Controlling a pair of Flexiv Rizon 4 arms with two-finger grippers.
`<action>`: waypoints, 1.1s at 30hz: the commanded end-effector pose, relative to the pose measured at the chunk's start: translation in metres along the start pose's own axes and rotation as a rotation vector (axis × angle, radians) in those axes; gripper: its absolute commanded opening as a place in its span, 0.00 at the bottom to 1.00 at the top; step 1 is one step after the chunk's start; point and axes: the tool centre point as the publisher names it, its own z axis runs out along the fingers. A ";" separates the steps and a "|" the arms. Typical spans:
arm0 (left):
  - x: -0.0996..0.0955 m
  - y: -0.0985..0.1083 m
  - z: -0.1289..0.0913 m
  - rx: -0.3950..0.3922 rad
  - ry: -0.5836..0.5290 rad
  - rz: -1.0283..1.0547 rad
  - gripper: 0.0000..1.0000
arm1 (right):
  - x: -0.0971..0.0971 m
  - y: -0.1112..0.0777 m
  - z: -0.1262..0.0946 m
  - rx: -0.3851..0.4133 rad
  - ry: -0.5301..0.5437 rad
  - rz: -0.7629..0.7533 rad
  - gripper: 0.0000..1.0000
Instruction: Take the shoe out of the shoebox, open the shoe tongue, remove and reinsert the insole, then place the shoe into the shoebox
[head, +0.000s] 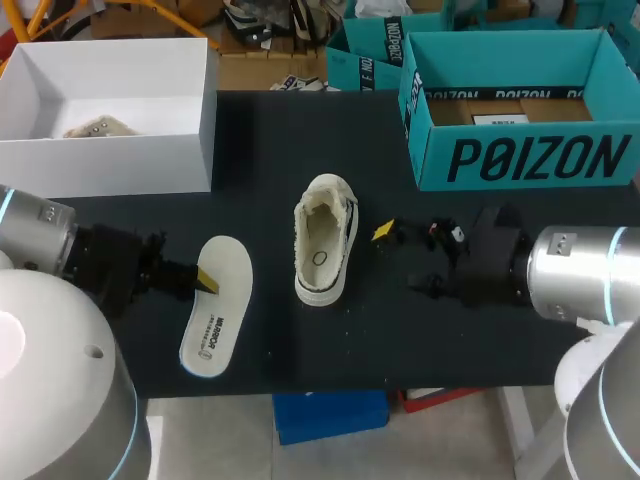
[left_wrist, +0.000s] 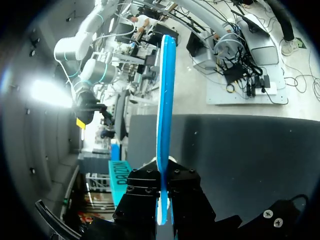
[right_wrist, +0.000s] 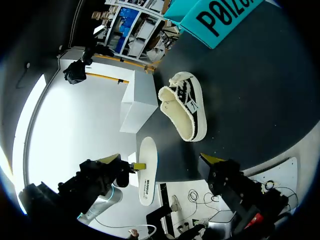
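My left pincer (head: 205, 283) grips the insole (head: 215, 320), my right pincer (head: 402, 256) gapes wide beside the shoe (head: 325, 250), so I'd steady the shoe, then feed the insole in toe-first.

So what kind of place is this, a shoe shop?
Probably a robot test lab, not a shop: the left tool grips an insole at a black table, near a shoe and a white shoebox.
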 end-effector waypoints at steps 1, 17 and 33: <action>-0.001 -0.005 -0.005 0.018 0.011 0.007 0.00 | 0.004 -0.008 -0.013 -0.085 -0.049 0.004 1.00; -0.008 -0.018 0.011 0.107 -0.001 0.029 0.00 | 0.008 -0.024 -0.045 -0.066 -0.082 0.005 1.00; -0.018 -0.028 0.033 0.191 0.004 0.049 0.00 | 0.007 -0.039 -0.067 -0.086 -0.111 0.021 1.00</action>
